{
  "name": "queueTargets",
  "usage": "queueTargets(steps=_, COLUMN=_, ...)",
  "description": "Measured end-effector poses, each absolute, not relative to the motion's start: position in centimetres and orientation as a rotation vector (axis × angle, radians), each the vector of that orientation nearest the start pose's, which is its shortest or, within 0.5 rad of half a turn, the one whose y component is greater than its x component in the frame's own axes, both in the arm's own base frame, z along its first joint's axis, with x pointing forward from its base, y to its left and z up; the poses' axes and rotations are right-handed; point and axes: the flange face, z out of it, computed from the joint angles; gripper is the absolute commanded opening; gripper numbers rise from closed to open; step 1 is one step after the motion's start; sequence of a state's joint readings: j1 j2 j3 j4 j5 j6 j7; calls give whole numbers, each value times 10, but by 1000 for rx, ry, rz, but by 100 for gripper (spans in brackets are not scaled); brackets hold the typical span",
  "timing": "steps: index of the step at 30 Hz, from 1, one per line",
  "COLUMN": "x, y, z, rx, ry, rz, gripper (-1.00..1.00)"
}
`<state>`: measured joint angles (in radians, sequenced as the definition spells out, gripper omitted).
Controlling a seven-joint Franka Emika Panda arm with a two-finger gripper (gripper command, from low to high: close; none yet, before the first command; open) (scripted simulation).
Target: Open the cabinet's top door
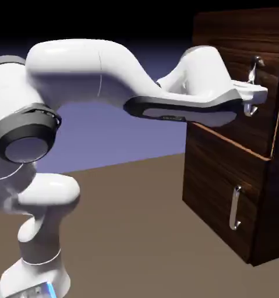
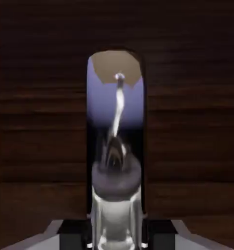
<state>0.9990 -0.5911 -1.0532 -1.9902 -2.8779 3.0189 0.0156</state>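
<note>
Where the white arm (image 1: 95, 75) reaches level across the exterior view to the right, its gripper (image 1: 253, 96) sits against the front of the top door (image 1: 264, 125), at the long silver handle (image 1: 255, 68) near that door's right edge. The handle's upper end shows above the hand and a short piece of it shows below, so the gripper is at about mid-height on the bar. The gripper is closed down on the handle: in the hand view the shiny bar (image 2: 117, 110) runs up the middle from between the finger tips, large and close, with dark wood grain filling the sides. The top door forms the upper part of the cabinet (image 1: 217, 174), which stands on the brown desk (image 1: 136, 233) at the right. Below it, the lower door (image 1: 223, 201) carries its own shorter handle (image 1: 235, 208), well apart from the gripper.
</note>
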Motion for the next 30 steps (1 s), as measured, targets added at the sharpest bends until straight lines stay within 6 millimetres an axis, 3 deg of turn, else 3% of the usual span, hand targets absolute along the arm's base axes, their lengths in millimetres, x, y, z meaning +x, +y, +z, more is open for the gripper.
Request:
queueTargets(steps=15, x=408, y=-69, z=594, rx=763, ry=1391, rz=443, gripper=-100)
queueTargets(steps=30, x=318, y=15, z=593, rx=959, ry=1245, rz=198, gripper=-100)
